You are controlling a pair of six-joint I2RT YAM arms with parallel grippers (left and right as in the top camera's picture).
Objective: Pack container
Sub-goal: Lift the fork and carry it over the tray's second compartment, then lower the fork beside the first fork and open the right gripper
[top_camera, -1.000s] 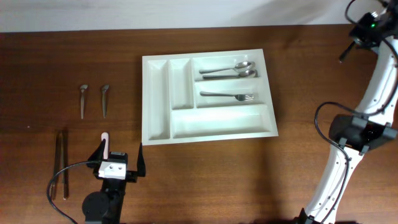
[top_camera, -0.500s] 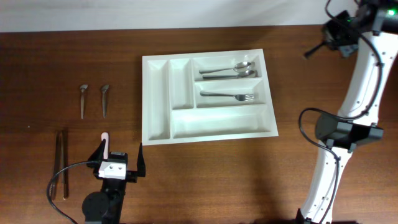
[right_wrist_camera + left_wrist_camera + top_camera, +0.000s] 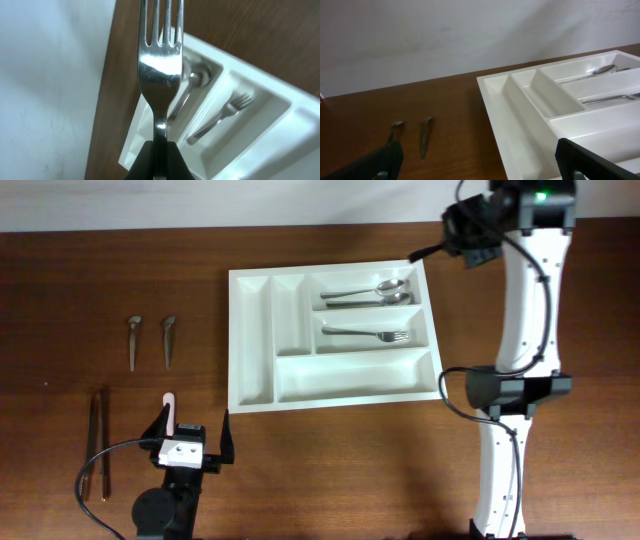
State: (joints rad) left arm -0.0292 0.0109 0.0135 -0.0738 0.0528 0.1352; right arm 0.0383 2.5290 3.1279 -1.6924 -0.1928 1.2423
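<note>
Overhead, a large white container [image 3: 252, 340] sits near the middle of a dark wooden table [image 3: 80, 260]. It is a cutlery tray with two narrow upright compartments on its left and three long horizontal ones on its right. Two spoons [image 3: 375, 292] lie together in the farthest horizontal compartment. A second fork [image 3: 365, 334] lies in the middle one, and the nearest compartment and both narrow ones show bare white.

The right gripper [image 3: 159, 150] is above the tray's far right corner. Its jaws are closed tight on the handle of a fork [image 3: 160, 65], whose tines point away from the wrist camera and which the tray does not touch.

The left gripper [image 3: 194, 428] is low at the near edge of the table, to the left of the tray, with its jaws spread fully and nothing between them.

Well to the left of the tray lie two short utensils [image 3: 150, 340], side by side. Nearer the edge lies a pair of long thin sticks [image 3: 98, 445], possibly chopsticks.
</note>
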